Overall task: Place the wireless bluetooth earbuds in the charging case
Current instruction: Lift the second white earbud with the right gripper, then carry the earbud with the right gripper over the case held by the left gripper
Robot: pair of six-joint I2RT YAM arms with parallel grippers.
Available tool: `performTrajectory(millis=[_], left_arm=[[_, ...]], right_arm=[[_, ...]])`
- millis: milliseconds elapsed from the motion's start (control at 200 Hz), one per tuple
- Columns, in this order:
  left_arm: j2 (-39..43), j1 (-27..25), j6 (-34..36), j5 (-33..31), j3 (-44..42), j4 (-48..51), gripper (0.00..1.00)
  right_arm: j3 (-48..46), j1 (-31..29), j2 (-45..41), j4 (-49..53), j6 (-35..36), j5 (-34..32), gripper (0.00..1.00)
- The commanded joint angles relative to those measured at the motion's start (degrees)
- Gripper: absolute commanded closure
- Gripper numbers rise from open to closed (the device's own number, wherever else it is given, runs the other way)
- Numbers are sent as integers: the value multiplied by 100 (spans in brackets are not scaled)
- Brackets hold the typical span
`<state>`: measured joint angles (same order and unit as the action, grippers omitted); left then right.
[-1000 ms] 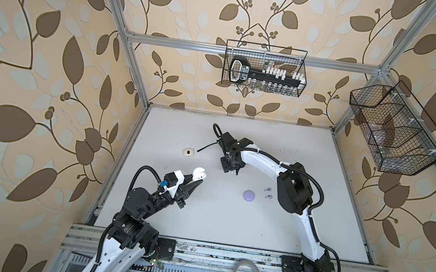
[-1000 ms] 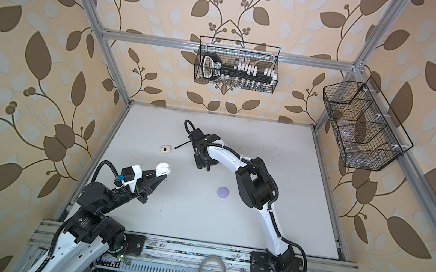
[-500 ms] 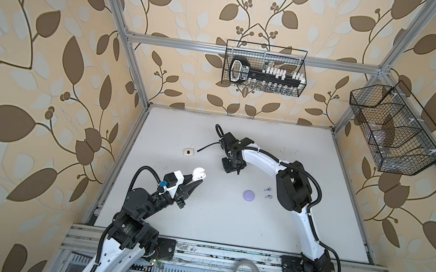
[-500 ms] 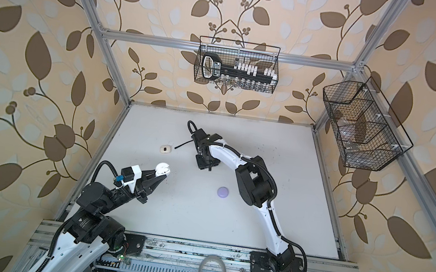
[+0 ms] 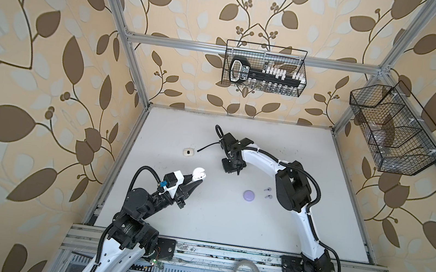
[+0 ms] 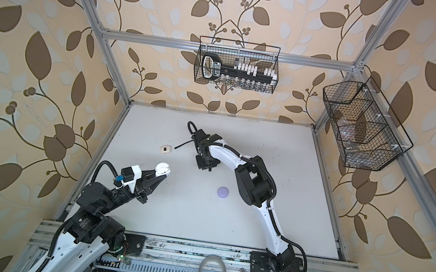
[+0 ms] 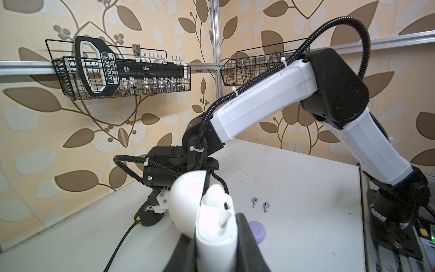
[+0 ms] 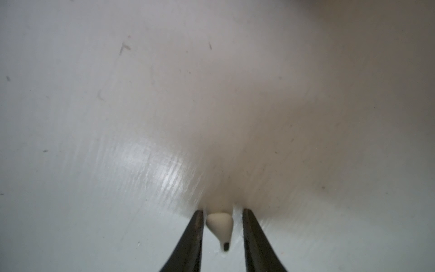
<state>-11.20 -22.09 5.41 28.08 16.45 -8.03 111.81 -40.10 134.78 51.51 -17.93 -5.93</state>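
**Ana:** Two white halves are gaping open, close by. What is holding them?

**Ben:** The left gripper [image 5: 194,180] is squeezing the white case [image 7: 186,200] tight, with its lid flipped back. One white bud [image 7: 223,217] is already sitting inside.

**Ana:** And just past it?

**Ben:** A round lavender case [image 7: 257,232] is lying shut on the table [image 5: 228,223]. Two lavender buds [image 7: 254,201] are lying near it. They are all looking smooth and shiny, like hard plastic.

**Ana:** What is the right gripper [image 8: 222,210] doing?

**Ben:** Further out, it is pointing down at the table. Its thin black fingers [image 8: 193,240] are standing a little apart, one on each side of a cream bud [image 8: 220,225]. Small gaps are showing, so I am thinking it is not gripping yet.

**Ana:** How should it be pinching?

**Ben:** Slowly, on the fat round part, keeping the bud in the middle. The bud is tiny and slippery, like a teardrop with a dark tip. It could be popping out sideways.

**Ana:** And farthest away?

**Ben:** A small cream case [image 5: 188,152] is lying well apart from the rest. A wire basket [image 5: 264,68] is hanging on the wall.
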Motion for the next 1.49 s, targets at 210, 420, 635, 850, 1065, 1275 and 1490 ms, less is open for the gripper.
performTrajectory(millis=[210,420,635,850,1065,1275,1490], left_arm=[[82,-6,-4,31,210,-199,100],[84,-7,52,23,210,-168,100],[125,-6,109,-4,211,-146,100],[142,-6,179,40,146,-240,100],[232,-13,162,132,51,-433,100],[178,-15,112,185,-37,-623,100],[218,-15,57,247,7,-595,100]], right_arm=[[5,2,69,94,14,49,80],[-315,8,-262,-211,-130,13,85],[-968,-173,-1498,-610,-416,-386,86],[-1824,-702,-3333,-1020,-892,-1110,87],[-3153,-2066,-5418,-2694,-1326,-2039,88],[-3227,-3627,-5878,-3448,-995,-3049,88],[-3309,-4058,-5595,-4345,-622,-3078,89]])
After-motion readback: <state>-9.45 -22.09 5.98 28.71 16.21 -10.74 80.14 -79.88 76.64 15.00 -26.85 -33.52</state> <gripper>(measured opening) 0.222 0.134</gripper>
